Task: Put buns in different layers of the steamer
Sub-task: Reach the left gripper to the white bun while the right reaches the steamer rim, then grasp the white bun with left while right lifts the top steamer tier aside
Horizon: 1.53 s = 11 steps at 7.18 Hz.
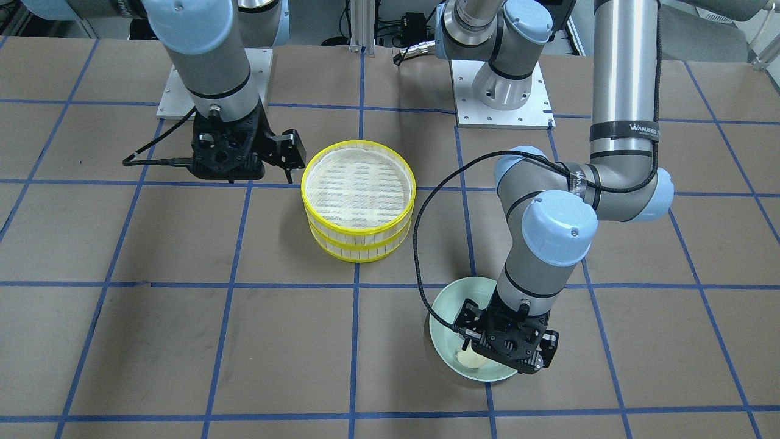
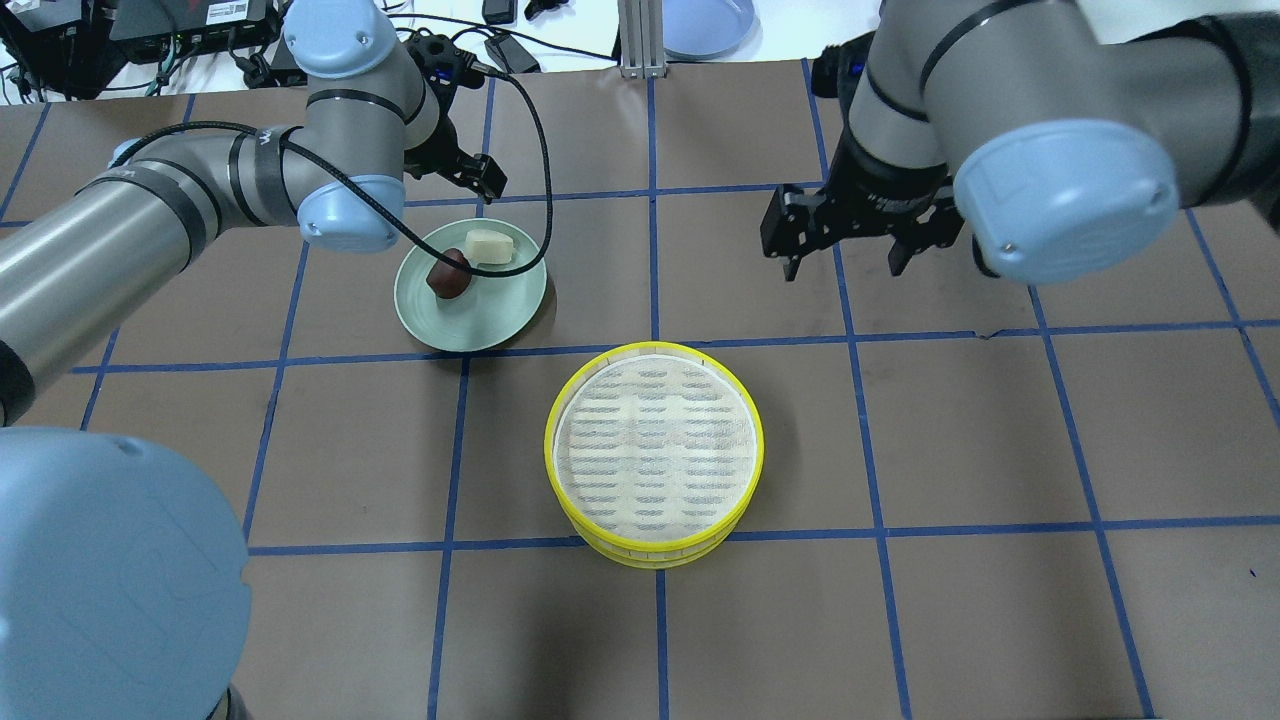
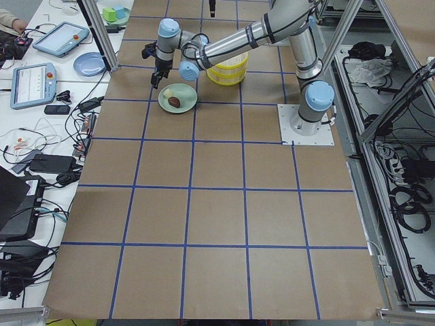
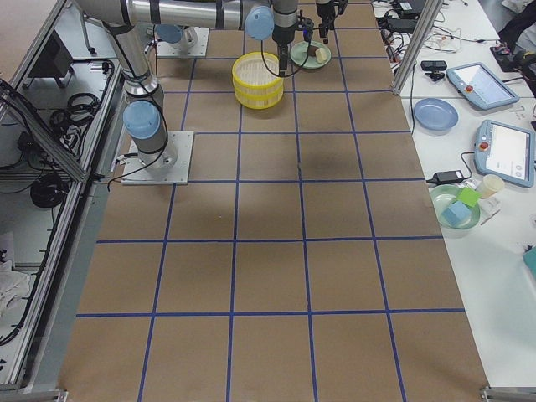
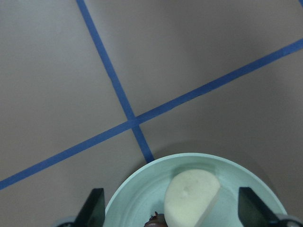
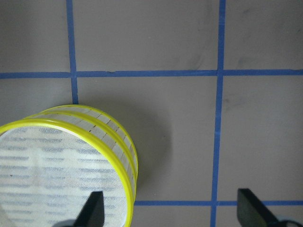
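Two steamer trays stand stacked near the table's middle. The upper tray [image 2: 655, 440] shows its whole woven floor, with nothing on it. The lower tray [image 2: 650, 552] shows only a strip of slatted wall and yellow rim, and its floor is hidden. Both buns lie on the pale green plate [image 2: 470, 330], well apart from the stack on the robot's left. The cream bun [image 2: 490, 246] sits toward the plate's far edge, with the brown bun [image 2: 447, 275] just beside it; whether they touch cannot be told. In the front-facing view the left arm's wrist hides the brown bun and most of the cream one, and the left wrist view cuts the brown bun to a sliver at its bottom edge. The left gripper [image 5: 171, 210] hangs over the plate, fingers wide apart and empty, the cream bun below the gap. The right gripper [image 2: 843, 262] hovers over bare table on the stack's other side, fingers spread and holding nothing. The table [image 2: 1000, 450] is brown, gridded with blue tape, with broad open squares around stack and plate. A side bench [image 4: 502, 50] beyond the table's far edge carries tablets and cables.
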{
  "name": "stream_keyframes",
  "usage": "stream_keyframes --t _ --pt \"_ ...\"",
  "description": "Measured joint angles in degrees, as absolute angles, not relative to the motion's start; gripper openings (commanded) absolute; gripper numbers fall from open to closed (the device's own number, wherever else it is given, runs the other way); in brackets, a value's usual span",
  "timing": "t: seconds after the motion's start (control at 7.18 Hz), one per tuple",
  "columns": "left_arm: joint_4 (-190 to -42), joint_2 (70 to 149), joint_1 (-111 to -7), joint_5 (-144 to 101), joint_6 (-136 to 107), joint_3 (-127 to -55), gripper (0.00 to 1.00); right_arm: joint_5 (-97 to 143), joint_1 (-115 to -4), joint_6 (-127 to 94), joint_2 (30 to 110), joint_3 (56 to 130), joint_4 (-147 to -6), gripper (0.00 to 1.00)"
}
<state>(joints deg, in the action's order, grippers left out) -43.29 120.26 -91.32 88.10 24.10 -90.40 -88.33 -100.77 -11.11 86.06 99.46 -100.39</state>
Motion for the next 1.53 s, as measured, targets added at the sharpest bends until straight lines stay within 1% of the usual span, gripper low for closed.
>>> stream_keyframes --t 0.14,0.28,0.42,0.56,0.7,0.84,1.25,1.53 --pt "-42.96 121.26 -91.32 86.85 24.82 -90.58 1.0 -88.32 -102.81 -13.23 84.44 100.51 -100.55 0.94" --pt "-42.9 121.94 -91.32 86.32 25.32 -91.32 1.0 -88.35 -104.68 -15.09 82.28 101.53 -100.66 0.94" --pt "-42.9 122.51 -91.32 86.24 25.49 -92.53 1.0 -88.33 -106.11 -16.36 80.14 102.49 -100.87 0.78" --pt "-42.94 122.95 -91.22 86.34 25.62 -93.38 0.86 -88.27 -106.84 -16.88 78.54 103.04 -101.25 0.39" --pt "-42.96 123.19 -91.03 86.34 25.89 -93.71 0.09 -88.27 -107.07 -16.95 77.16 103.23 -101.78 0.1" --pt "-42.98 123.37 -90.89 86.31 25.89 -93.81 0.0 -88.42 -107.1 -16.63 76.23 103.24 -102.06 0.0" --pt "-42.87 123.29 -90.79 86.48 26.15 -93.37 0.0 -88.94 -106.58 -13.9 75.6 103.09 -102.39 0.0" --pt "-42.59 121.87 -90.48 86.88 26.33 -92.77 0.0 -89.08 -105.7 -12.93 75.67 102.72 -102.49 0.0"
